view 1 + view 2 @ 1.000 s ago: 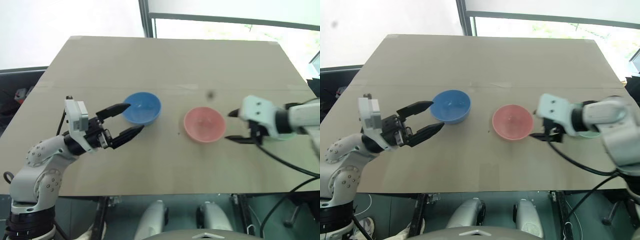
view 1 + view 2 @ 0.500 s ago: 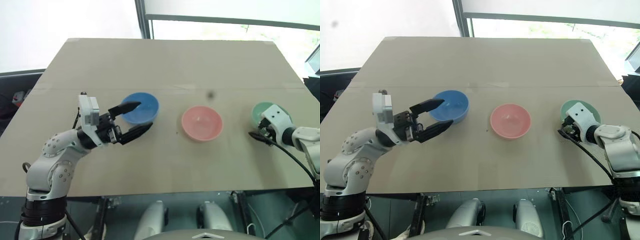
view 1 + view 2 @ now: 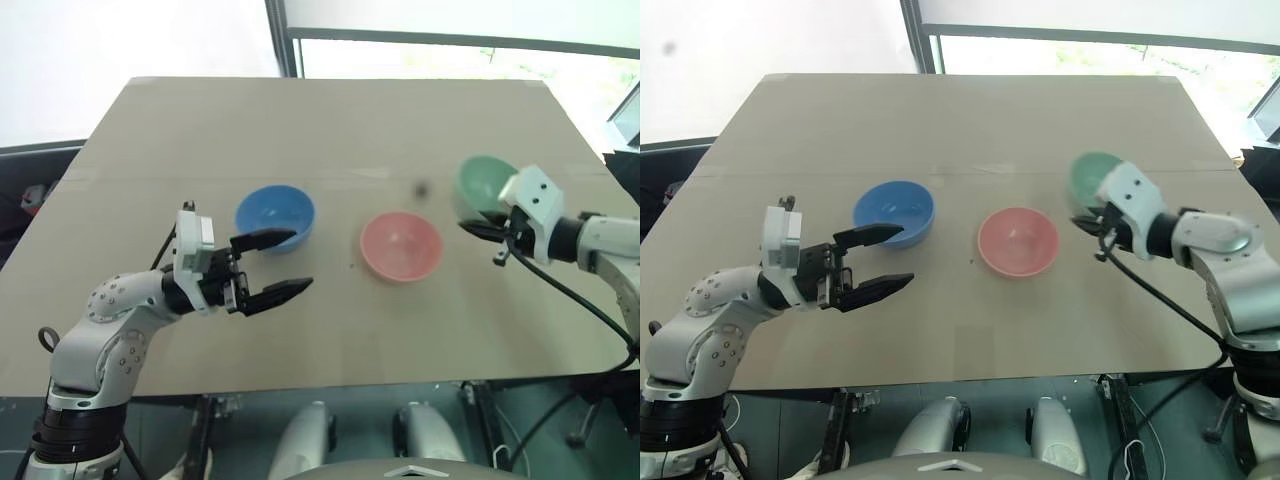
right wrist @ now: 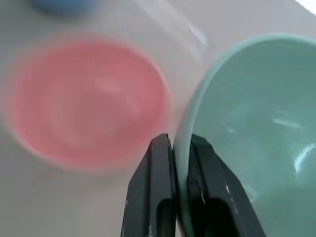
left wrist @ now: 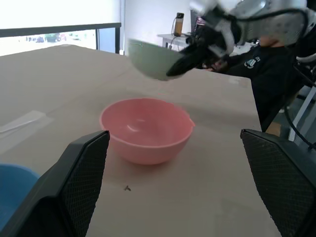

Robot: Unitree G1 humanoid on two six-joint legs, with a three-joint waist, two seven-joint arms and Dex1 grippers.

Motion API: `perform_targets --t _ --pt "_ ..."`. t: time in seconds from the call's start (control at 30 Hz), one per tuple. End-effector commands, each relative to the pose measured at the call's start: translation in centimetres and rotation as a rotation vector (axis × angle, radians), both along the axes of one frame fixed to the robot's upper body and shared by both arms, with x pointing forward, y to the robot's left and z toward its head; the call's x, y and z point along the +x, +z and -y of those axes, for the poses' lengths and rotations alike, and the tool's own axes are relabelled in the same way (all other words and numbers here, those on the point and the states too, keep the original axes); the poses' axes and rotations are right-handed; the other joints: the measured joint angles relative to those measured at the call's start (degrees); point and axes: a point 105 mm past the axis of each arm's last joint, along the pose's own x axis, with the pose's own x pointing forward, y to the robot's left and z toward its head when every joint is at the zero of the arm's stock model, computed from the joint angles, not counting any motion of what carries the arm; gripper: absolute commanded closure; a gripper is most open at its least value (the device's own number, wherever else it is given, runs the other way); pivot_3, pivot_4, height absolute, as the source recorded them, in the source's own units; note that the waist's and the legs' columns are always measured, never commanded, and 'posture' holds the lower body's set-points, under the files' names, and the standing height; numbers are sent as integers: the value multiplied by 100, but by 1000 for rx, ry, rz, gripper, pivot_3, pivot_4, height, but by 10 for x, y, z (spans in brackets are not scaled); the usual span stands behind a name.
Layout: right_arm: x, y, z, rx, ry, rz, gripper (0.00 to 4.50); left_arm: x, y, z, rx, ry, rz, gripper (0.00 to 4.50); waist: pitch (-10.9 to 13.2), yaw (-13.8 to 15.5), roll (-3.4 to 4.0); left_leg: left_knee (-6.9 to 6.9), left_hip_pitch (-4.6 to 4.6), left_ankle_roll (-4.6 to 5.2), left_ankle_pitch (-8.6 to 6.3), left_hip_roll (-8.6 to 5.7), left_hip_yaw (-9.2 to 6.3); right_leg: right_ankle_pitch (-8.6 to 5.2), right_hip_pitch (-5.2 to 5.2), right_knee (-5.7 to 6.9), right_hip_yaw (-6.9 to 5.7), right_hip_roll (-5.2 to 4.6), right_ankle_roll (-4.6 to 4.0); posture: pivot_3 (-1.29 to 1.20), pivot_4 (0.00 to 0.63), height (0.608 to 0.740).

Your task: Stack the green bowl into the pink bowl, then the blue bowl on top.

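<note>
Green bowl [image 3: 483,183]: tilted and clear of the surface, up beyond the pink bowl on its right side, pinched by its rim.
Right claw [image 4: 180,148]: pressed together on the green bowl's rim, one finger inside the wall and one outside; in the left wrist view the bowl hangs in the air above and behind the pink bowl.
Pink bowl [image 3: 401,246]: upright on the surface, near the middle, its hollow bare; the landmark for the rest.
Blue bowl [image 3: 275,216]: upright on the surface, left of the pink bowl and well apart from it.
Left claw [image 3: 285,263]: spread wide, level, pointing toward the pink bowl from its left; the upper finger reaches over the blue bowl's near edge, the lower finger lies nearer than the blue bowl. It holds nothing.
Between green and pink bowls: open air and bare surface; the right claw's cable [image 3: 575,298] trails off on the pink bowl's right.
Surface [image 3: 330,120]: tan board with a taped seam [image 3: 150,173] running across beyond the pink bowl.
Around: a window frame [image 3: 277,40] past the far edge.
</note>
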Motion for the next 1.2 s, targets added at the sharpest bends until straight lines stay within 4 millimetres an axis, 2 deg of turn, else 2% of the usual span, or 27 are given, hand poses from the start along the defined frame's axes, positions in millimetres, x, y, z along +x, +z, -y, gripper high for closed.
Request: perform_targets --t 0.03,0.13,0.2,0.27,0.3,0.37,0.47,0.5,0.6,0.7,0.87,0.97,1.13,1.2 --pt "-20 -2 -24 7 137 -12 4434 4 1 -3 24 64 37 0 -6 62 -10 0 -1 0 0 -5 -13 0 2 -1 -3 -2 0 0 150 740" --pt "-21 -22 -44 13 173 -38 4434 15 -3 -8 40 163 20 0 -6 121 -13 6 -4 6 -3 -28 -21 0 5 2 0 -20 0 0 150 740" --pt "-9 -39 -48 -14 135 -45 3714 19 -6 -8 52 191 1 0 -4 113 -11 7 -6 7 -3 -32 -17 0 2 3 0 -24 0 0 150 740" --pt "3 -56 -47 -89 123 -16 3232 21 -7 -8 82 214 13 0 -4 109 -9 8 -3 6 -2 -32 -14 0 1 9 -1 -23 0 0 150 740" --pt "10 -60 -47 -95 110 -4 2587 20 -8 -7 103 218 22 0 -4 110 -9 9 -2 5 -1 -32 -12 0 -2 14 -1 -22 0 0 150 740" --pt "16 -61 -46 -106 107 24 1751 22 -7 -9 138 247 63 0 -3 95 -9 12 -1 5 -1 -32 -10 0 -2 17 -1 -21 0 0 150 740" --pt "14 -23 -47 56 107 104 329 37 -6 -23 332 440 135 0 -2 56 -12 11 -3 4 -1 -30 -8 0 -10 21 -2 -18 0 0 150 740" --pt "11 -15 -47 98 113 112 50 39 -5 -25 360 467 137 0 -1 49 -11 8 -3 3 -1 -29 -9 0 -11 22 -2 -17 0 0 150 740" --pt "-6 2 -50 244 177 51 50 46 -3 -18 558 425 182 0 -1 59 -12 4 -5 3 -1 -29 -20 0 -13 32 -7 -14 0 0 150 740" --pt "-19 2 -47 228 206 38 50 57 1 -11 804 366 281 0 1 91 -11 3 -6 4 -1 -38 -29 0 -12 34 -9 -14 0 0 150 740" --pt "-21 0 -44 214 190 51 50 65 -8 -5 975 289 286 0 3 5 -7 -1 -7 7 -2 -56 -10 0 -7 39 -6 -15 1 0 150 740" --pt "-19 1 -42 218 167 66 0 69 -20 -4 1035 244 278 751 5 -28 -8 -4 -7 6 -1 -48 -3 -1 -10 39 -6 -3 2 0 150 740" --pt "-17 2 -39 212 142 85 0 74 -26 -3 1043 227 242 2873 6 6 -11 2 -8 4 -1 -32 -3 -1 -9 39 -5 5 2 0 150 740" --pt "-18 2 -36 212 131 87 0 76 -27 -2 1046 218 240 3554 7 24 -14 6 -9 5 -1 -29 -6 -1 -9 39 -4 2 2 0 150 740"
